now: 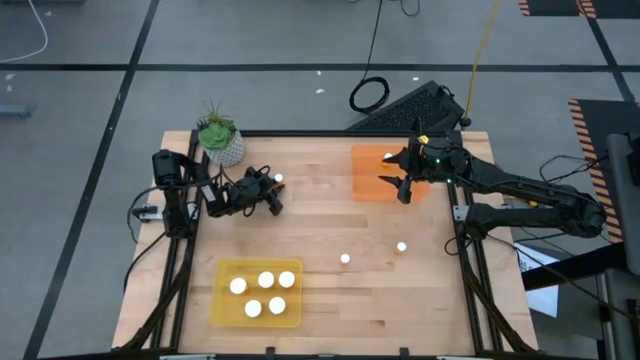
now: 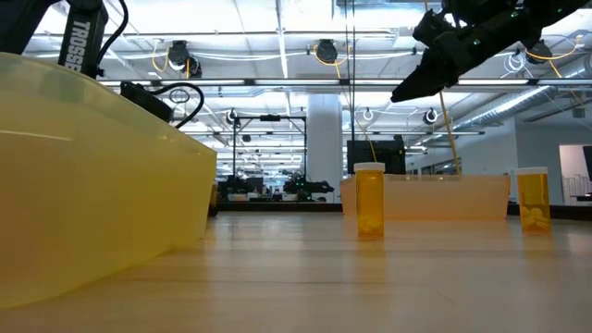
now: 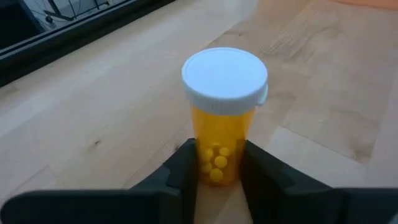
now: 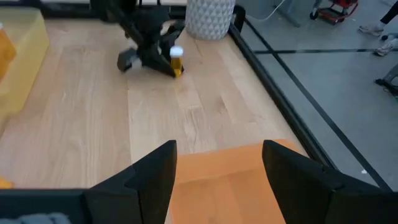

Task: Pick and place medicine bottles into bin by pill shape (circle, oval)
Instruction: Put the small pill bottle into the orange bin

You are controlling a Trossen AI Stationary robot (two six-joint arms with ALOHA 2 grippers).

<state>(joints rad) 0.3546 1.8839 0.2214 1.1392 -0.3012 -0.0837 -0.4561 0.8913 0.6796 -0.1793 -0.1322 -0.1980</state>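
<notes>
5 white-capped medicine bottles (image 1: 262, 294) stand in the yellow tray (image 1: 222, 312) at the table's near left; 1 bottle (image 1: 386, 157) shows in the orange tray (image 1: 366, 178) at the far right. 2 more bottles (image 1: 345, 259) stand loose on the bare wooden table (image 1: 320, 220) between the trays.

Left gripper (image 3: 219, 167): low on the table near the white plant pot (image 1: 224, 146), fingers clamped on an upright bottle of small round yellow pills (image 3: 222, 112). Grip sits low on the body, cap clear, bottle base apparently on the wood. Judgement: pick in hand, lift not yet made; round pills presumably go with 1 tray's set, though which tray cannot be told.

Right gripper (image 4: 219, 163): fingers apart and empty, raised over the orange tray's near edge, probably clear after a drop there.
</notes>
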